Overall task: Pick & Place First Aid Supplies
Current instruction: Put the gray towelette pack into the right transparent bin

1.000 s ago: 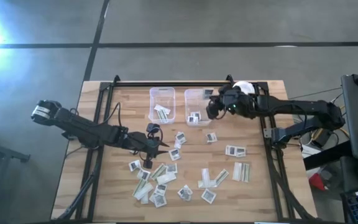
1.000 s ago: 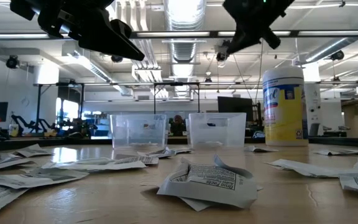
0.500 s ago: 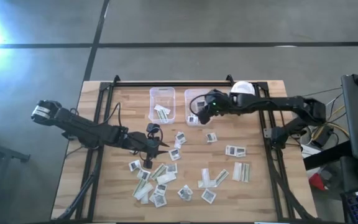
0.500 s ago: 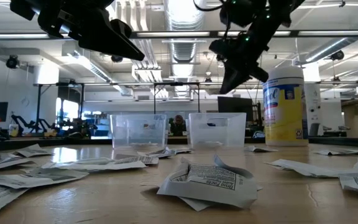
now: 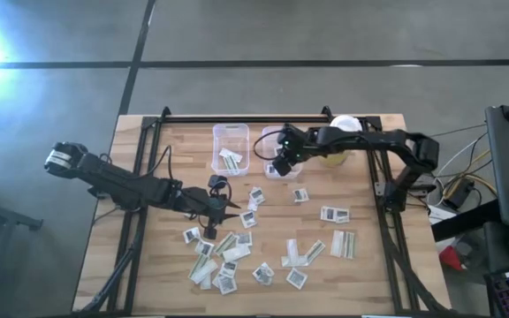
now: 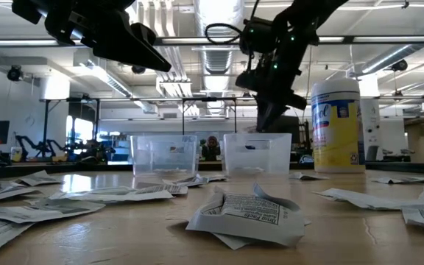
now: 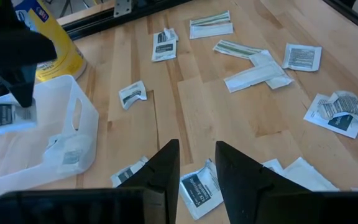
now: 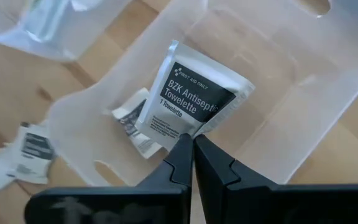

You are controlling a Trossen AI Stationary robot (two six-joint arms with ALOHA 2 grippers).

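Note:
My right gripper [image 5: 281, 164] hangs over the right clear bin [image 5: 269, 134], shut on a white towelette packet [image 8: 194, 99] with dark print. One more packet [image 8: 135, 127] lies on that bin's floor. Many other packets and pale strips [image 5: 237, 252] lie flat on the wooden table, mostly in its near half. My left gripper [image 5: 233, 205] hovers open above the table's middle left, over a packet [image 7: 199, 190], with nothing between its fingers [image 7: 166, 171]. My right gripper pinches the towelette packet by one edge [image 8: 185, 132] between its two shut fingers [image 8: 211, 163]. The fingers slant steeply down from the table's right side. The packet stands out beyond the fingertips, lifted clear, above the inside of the right bin.
A second clear bin [image 5: 231, 148] with a few packets stands left of the first. A yellowish white-lidded jar [image 5: 343, 125] stands at the far right, close to my right arm. Black frame rails [image 5: 263, 117] run along the table's far edge and sides.
My right gripper has gone down and toward the table's left edge, tipping to point more steeply down, and has lowered the packet from high above the right bin to just above it. It stays shut.

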